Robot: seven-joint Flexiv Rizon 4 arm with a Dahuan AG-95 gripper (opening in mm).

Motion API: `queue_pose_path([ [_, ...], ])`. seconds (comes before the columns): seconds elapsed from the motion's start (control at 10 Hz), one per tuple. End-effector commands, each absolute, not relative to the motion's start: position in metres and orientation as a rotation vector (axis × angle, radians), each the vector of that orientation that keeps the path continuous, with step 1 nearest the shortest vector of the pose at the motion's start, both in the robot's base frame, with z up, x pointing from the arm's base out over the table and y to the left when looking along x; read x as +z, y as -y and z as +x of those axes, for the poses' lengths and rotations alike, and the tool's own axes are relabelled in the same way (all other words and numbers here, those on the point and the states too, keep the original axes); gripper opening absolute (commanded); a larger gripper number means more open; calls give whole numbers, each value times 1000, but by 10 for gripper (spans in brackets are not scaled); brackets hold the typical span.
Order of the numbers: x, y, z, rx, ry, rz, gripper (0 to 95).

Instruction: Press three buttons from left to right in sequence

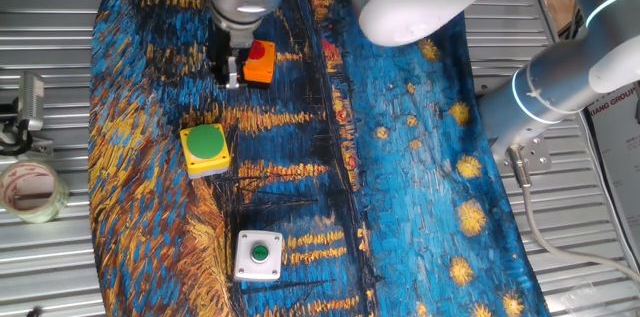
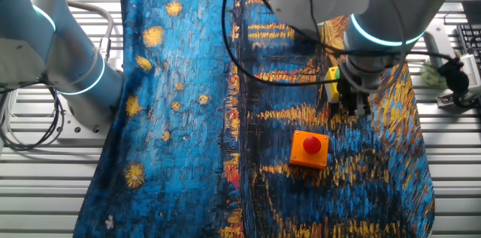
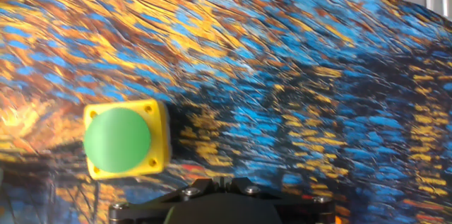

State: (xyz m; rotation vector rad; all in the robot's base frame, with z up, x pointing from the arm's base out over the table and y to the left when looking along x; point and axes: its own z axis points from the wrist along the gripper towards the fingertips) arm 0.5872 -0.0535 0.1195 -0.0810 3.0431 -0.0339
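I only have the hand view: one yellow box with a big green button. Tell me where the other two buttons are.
Observer: The orange box, which carries the red button, sits right beside the gripper, outside your frame.
Operator: Give me the third one.
Observer: The white box, with a small green button, is at the far end of the row, beyond the yellow box.
Operator: Say whether the gripper is over the red button.
Observer: It is not. In the other fixed view the gripper hangs off to the side of the orange box, towards the yellow box.
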Motion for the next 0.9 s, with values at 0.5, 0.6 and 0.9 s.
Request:
queue_pose_path([
  [0.5,124,25,596,-34,-3043,-46,0],
  [0.6,124,21,598,-37,-3043,-38,0],
  [0.9,125,8,600,-36,-3044,-12,0],
])
